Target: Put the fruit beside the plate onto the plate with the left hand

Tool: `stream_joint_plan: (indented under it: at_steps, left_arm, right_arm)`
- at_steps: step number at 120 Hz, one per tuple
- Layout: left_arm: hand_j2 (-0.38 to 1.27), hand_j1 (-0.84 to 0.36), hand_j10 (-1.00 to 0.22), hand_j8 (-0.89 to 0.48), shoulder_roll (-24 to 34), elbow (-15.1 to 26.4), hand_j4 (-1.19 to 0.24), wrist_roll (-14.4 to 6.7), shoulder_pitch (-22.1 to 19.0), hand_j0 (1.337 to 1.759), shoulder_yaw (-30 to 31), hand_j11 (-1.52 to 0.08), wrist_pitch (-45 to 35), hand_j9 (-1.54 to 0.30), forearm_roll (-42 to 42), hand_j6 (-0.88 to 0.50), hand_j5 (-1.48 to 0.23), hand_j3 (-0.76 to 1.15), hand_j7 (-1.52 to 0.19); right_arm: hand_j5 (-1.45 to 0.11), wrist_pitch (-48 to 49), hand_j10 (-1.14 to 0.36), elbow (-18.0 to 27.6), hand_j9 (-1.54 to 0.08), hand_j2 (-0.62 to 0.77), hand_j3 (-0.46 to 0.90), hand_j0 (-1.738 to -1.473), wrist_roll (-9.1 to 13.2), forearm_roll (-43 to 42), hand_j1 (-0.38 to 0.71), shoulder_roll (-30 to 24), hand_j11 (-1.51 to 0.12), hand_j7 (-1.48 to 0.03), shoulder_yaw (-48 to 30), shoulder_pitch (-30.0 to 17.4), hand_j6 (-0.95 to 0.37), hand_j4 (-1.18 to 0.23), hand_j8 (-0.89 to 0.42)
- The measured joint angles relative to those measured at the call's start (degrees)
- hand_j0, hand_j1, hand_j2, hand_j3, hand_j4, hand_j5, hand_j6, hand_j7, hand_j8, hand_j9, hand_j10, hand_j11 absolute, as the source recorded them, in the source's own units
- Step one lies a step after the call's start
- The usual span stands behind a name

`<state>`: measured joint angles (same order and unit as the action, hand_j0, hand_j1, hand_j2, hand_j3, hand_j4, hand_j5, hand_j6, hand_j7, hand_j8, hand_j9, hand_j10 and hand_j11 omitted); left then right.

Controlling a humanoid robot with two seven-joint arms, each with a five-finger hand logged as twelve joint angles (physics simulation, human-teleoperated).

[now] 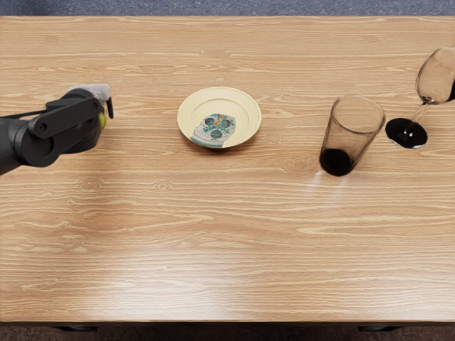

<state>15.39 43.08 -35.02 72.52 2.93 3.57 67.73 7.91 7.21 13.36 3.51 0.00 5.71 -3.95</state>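
Evidently the left hand (91, 106) sits over the fruit (104, 121), only a yellow sliver showing at its edge, well left of the plate (213, 97), placed to take hold for the carry, though whether the fingers grip it I cannot tell.

Place: a simulated dining setting — home-like
Surface: wooden table (227, 241)
Tableware: painted plate (242, 104), tumbler (350, 135), wine glass (435, 77)

Left hand (89, 108) juts in from the left edge
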Motion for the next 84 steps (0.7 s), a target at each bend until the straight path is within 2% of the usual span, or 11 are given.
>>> stream_joint_plan:
  at_steps: [15,25,37,60,84]
  left_arm:
    - [0.4,-0.34,-0.65,-0.43,3.3,5.3,-0.68,0.0,4.3,1.656,-0.2,-0.91,1.8,-0.9,-1.0,-0.51,-0.93,0.0,-0.91]
    - [0.4,-0.33,-0.66,-0.43,3.3,9.1,-0.68,0.0,5.4,1.655,-0.3,-0.92,2.2,-0.91,-1.3,-0.52,-0.93,0.0,-0.91]
    - [0.41,-0.33,-0.65,-0.43,2.3,11.7,-0.68,0.0,7.1,1.655,-0.7,-0.93,2.4,-0.92,-1.6,-0.51,-0.95,0.0,-0.93]
    - [0.39,-0.33,-0.65,-0.42,-4.1,13.1,-0.69,0.0,9.5,1.655,-2.1,-0.93,2.4,-0.92,-1.6,-0.51,-0.96,0.0,-0.94]
    - [0.4,-0.33,-0.65,-0.42,-8.9,12.7,-0.68,0.1,9.1,1.655,-3.1,-0.94,0.0,-0.93,-1.5,-0.5,-0.97,0.0,-0.95]
  right_arm:
    - [0.0,0.0,0.0,0.0,0.0,0.0,0.0,-1.658,0.0,0.0,-0.35,0.0,0.0,0.0,0.0,0.0,0.0,0.0,0.0]
    - [0.0,0.0,0.0,0.0,0.0,0.0,0.0,-1.658,0.0,0.0,-0.35,0.0,0.0,0.0,0.0,0.0,0.0,0.0,0.0]
    - [0.0,0.0,0.0,0.0,0.0,0.0,0.0,-1.658,0.0,0.0,-0.35,0.0,0.0,0.0,0.0,-0.1,0.0,0.0,0.0]
    - [0.0,0.0,0.0,0.0,0.0,0.0,0.0,-1.658,0.0,0.0,-0.35,0.0,0.0,0.0,0.0,-0.1,0.0,0.0,0.0]
    - [0.0,0.0,0.0,0.0,0.0,0.0,0.0,-1.658,0.0,0.0,-0.35,0.0,0.0,0.0,0.0,-0.1,0.0,0.0,0.0]
